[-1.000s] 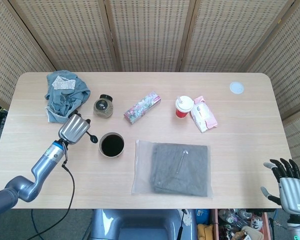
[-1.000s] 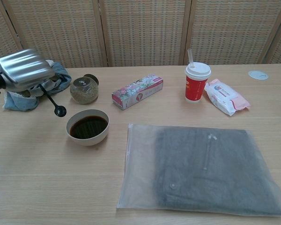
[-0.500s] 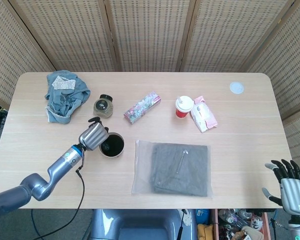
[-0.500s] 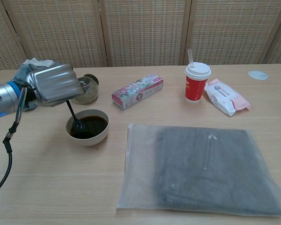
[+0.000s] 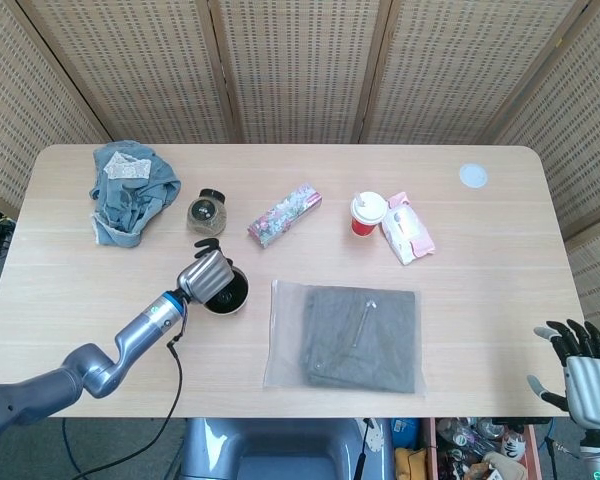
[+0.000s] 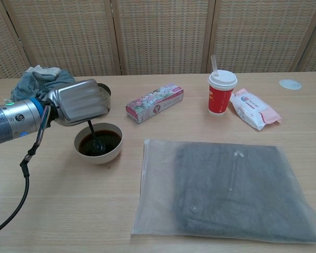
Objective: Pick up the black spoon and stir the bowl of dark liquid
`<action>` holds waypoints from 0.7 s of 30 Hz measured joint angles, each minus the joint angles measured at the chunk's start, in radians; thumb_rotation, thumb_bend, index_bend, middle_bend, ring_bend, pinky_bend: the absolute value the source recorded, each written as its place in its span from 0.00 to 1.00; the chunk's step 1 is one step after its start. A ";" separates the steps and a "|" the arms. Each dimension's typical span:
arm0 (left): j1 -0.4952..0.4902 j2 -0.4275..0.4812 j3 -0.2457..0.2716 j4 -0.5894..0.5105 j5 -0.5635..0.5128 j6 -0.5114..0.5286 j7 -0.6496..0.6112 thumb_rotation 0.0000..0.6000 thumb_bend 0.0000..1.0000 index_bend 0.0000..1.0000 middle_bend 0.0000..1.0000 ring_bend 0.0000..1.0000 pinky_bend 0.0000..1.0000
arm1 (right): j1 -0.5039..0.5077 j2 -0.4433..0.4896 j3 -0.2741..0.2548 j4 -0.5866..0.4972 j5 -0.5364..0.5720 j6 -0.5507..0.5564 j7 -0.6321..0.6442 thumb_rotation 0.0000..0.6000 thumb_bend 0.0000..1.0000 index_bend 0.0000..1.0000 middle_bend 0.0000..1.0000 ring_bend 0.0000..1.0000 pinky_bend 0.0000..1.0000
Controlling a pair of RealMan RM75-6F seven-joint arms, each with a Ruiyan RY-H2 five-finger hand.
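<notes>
Gripping the black spoon — left hand closed around the handle, hovering above the near-left rim of the bowl of dark liquid. Spoon tip down in the liquid, handle rising steeply into the closed fingers. Bowl on the table, in front of a small jar. Right hand at the table's near right edge — fingers spread, holding nothing.
</notes>
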State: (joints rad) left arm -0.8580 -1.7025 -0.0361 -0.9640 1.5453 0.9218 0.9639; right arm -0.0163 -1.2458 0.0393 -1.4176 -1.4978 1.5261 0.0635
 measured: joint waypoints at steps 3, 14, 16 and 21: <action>-0.014 -0.021 -0.017 0.014 -0.015 -0.010 0.018 1.00 0.41 0.66 0.82 0.65 0.54 | -0.002 -0.001 0.001 0.011 0.005 -0.003 0.011 1.00 0.34 0.29 0.30 0.15 0.12; -0.037 -0.040 -0.031 0.047 -0.040 -0.025 0.040 1.00 0.41 0.66 0.82 0.65 0.54 | -0.009 0.001 0.004 0.024 0.015 0.000 0.026 1.00 0.34 0.29 0.30 0.15 0.12; -0.034 -0.032 -0.023 0.042 -0.037 -0.023 0.039 1.00 0.41 0.66 0.82 0.65 0.54 | -0.008 0.001 0.004 0.024 0.014 -0.001 0.026 1.00 0.34 0.29 0.30 0.15 0.12; -0.020 -0.003 0.002 0.013 -0.024 -0.013 0.036 1.00 0.41 0.66 0.82 0.65 0.54 | -0.005 -0.003 0.005 0.026 0.007 0.000 0.028 1.00 0.34 0.29 0.30 0.15 0.12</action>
State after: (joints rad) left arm -0.8782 -1.7057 -0.0338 -0.9510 1.5214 0.9089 0.9996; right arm -0.0209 -1.2484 0.0448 -1.3919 -1.4905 1.5256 0.0914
